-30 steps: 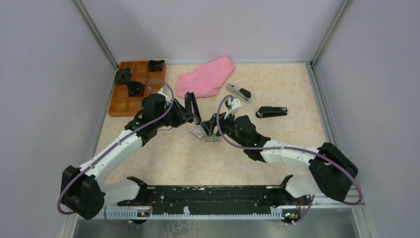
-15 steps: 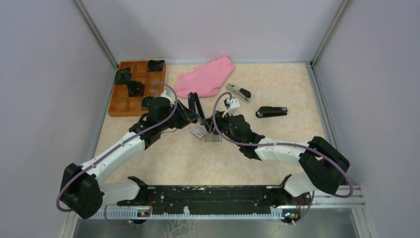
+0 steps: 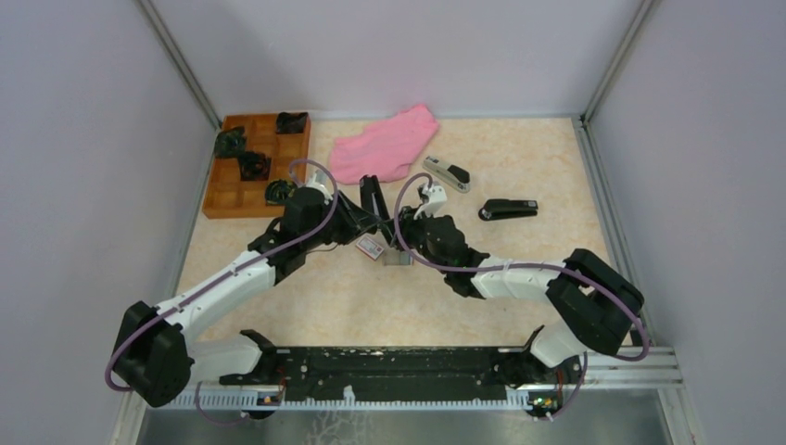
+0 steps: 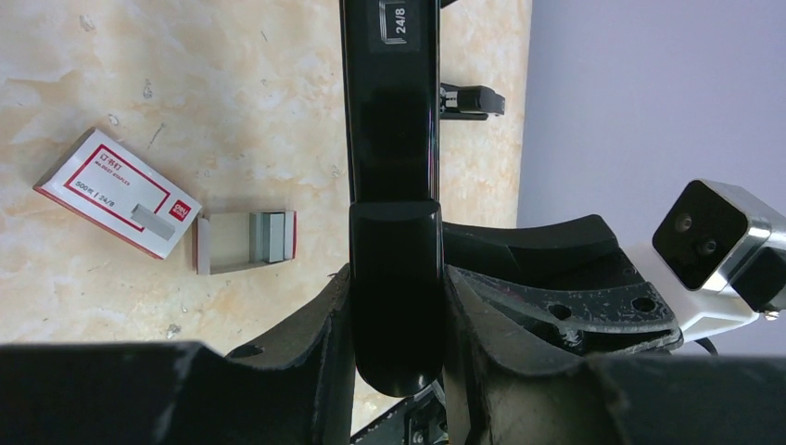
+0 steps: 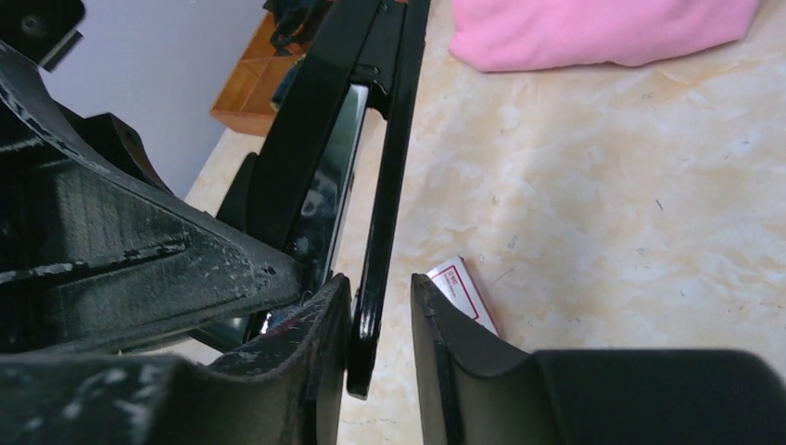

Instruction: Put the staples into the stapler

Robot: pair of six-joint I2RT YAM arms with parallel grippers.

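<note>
The left claw (image 4: 394,289) is clamped on the front end of a black stapler (image 4: 389,139) marked 24/8, and holds it in the air just behind the red-and-white staple box (image 3: 370,246). The stapler is hinged open: in the right wrist view a thin black bar (image 5: 389,185) stands apart from the thicker body, which shows a silvery channel.

The right claw (image 5: 380,289) sits at the low end of that bar, its jaws narrowly parted with the bar between them. One finger (image 5: 320,343) looks to be against the bar, while a sliver of the surface (image 3: 519,269) shows between the bar and the other finger. The claw does not grip the bar yet.

The staples (image 4: 267,236) lie in a small open tray (image 4: 211,245) on the surface, just beside the box on the side toward the right arm, and neither claw touches them.

Farther back from the box, toward the rear wall, lies a pink cloth (image 3: 385,146). A silver-and-black stapler (image 3: 446,173) and an all-black one (image 3: 508,209) lie beyond the box on the right arm's side. A brown compartment tray (image 3: 215,199) stands well away from the box on the left arm's side.
</note>
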